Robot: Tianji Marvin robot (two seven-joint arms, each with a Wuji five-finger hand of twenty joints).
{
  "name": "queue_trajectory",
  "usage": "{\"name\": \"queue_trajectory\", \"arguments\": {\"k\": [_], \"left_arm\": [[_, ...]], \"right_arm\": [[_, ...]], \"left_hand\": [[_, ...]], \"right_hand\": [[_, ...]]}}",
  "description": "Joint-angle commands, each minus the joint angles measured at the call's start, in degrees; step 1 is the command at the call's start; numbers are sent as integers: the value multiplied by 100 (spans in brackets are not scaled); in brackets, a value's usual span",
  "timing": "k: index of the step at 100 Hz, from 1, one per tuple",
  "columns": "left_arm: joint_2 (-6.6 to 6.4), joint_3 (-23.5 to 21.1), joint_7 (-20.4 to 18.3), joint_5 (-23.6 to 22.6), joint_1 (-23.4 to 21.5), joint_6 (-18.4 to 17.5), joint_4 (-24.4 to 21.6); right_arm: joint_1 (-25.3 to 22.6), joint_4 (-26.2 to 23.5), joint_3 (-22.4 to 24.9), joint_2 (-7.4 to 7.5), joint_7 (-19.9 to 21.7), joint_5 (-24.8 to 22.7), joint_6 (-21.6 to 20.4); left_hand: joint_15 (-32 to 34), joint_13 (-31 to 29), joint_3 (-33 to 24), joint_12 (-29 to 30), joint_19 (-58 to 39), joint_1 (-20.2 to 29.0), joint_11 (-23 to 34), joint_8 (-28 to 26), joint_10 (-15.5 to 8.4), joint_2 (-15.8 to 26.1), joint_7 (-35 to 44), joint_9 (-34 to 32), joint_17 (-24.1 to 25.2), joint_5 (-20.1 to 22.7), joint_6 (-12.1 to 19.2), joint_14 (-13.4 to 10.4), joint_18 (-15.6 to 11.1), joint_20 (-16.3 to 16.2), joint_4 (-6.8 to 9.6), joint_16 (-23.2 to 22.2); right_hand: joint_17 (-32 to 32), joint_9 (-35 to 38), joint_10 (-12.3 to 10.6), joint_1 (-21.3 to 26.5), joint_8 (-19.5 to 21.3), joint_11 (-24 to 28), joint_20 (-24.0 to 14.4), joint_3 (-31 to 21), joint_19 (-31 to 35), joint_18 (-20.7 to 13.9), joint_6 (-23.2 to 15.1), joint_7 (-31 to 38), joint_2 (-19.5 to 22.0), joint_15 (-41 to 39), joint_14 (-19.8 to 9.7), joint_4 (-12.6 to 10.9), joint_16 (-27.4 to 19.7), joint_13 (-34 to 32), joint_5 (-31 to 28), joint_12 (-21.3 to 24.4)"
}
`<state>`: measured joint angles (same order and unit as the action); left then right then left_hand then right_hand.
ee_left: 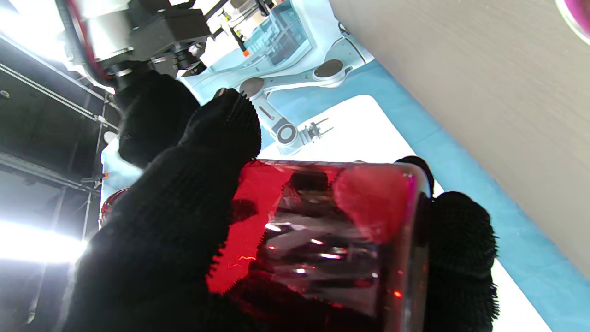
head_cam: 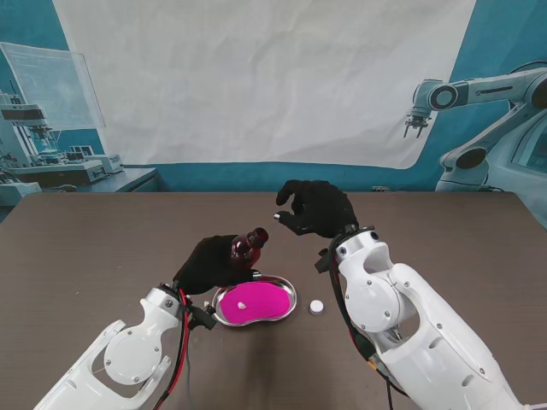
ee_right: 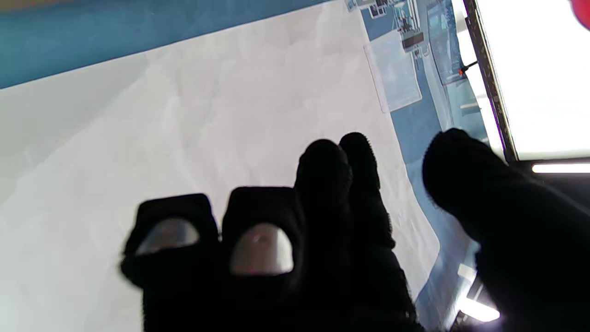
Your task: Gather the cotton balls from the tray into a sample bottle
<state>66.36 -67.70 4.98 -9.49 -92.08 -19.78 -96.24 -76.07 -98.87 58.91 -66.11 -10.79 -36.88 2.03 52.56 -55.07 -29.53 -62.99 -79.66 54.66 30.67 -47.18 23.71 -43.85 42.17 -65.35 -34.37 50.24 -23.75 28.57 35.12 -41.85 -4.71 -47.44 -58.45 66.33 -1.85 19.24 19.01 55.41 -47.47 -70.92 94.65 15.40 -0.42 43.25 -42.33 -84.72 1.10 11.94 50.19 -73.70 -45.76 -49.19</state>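
- Fingers of the left hand (head_cam: pixel 208 263) wrap the red bottle (head_cam: pixel 248 246) around its body, mouth tilted up and toward the right hand; in the left wrist view the fingers (ee_left: pixel 184 193) press on the glass-like wall (ee_left: pixel 322 230) on both sides.
- Bottle looks rigid, smooth and probably slippery, so a full wrap around the body suits it better than a hold at the neck.
- Right hand (head_cam: pixel 314 207) hangs above the table beyond the bottle, fingers curled with thumb and forefinger close together; whether they pinch a ball I cannot tell.
- Tray (head_cam: pixel 287 306), a metal kidney dish with a pink liner, lies just nearer to me than the bottle; 1 white ball (head_cam: pixel 243 305) rests in it.
- Ball should be very light, soft and squashy: a gentle 2-finger pinch from above, not a squeeze.
- Cap (head_cam: pixel 317 306), small and white, sits on the table just right of the tray.
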Motion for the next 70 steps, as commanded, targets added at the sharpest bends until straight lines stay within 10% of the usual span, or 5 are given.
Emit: {"name": "queue_trajectory", "arguments": {"k": [1,23,38,70], "left_arm": [[-9,-83,-85,-15,-64,-29,-93],[-56,-265,-251,5,-157,-33,-220],[-96,-347,-436,98,-184,-18,-275],[-186,-524,-815,195,-264,5,-364]], "right_arm": [[88,243,-73,4,211,-41,-28],[435,979,-571,-14,216,-70,-262],[641,1524,-1098,-113,-53,0,-510],[1129,2350,-2122,-302,-298,17,-818]], "left_hand": [[402,-181,-2062,-73,-558,1576,70,-130,-212,2650,1044,-341,57,926,833,110,-557,-206,91,-161],[402,-178,-2060,-71,-558,1574,70,-134,-215,2658,1049,-337,57,927,837,115,-557,-206,92,-162],[403,-178,-2056,-77,-558,1579,71,-135,-223,2654,1046,-330,57,914,832,104,-557,-206,92,-162],[403,-171,-2040,-72,-558,1578,68,-141,-223,2670,1055,-328,57,906,850,93,-557,-206,97,-162]], "right_hand": [[-60,-113,-140,198,68,198,-22,-255,244,-92,-151,80,-394,-77,-183,170,-42,-169,167,-10],[-114,-92,-272,474,-10,367,11,-436,233,-139,-407,127,-1586,-136,-331,627,-14,-175,17,-181],[-181,39,-279,159,-24,389,16,-549,217,-91,-540,117,-1979,-185,-338,110,23,-175,-337,-192],[-245,118,-311,107,-15,401,24,-586,200,-80,-661,42,-2221,-221,-392,70,50,-176,-650,-214]]}}
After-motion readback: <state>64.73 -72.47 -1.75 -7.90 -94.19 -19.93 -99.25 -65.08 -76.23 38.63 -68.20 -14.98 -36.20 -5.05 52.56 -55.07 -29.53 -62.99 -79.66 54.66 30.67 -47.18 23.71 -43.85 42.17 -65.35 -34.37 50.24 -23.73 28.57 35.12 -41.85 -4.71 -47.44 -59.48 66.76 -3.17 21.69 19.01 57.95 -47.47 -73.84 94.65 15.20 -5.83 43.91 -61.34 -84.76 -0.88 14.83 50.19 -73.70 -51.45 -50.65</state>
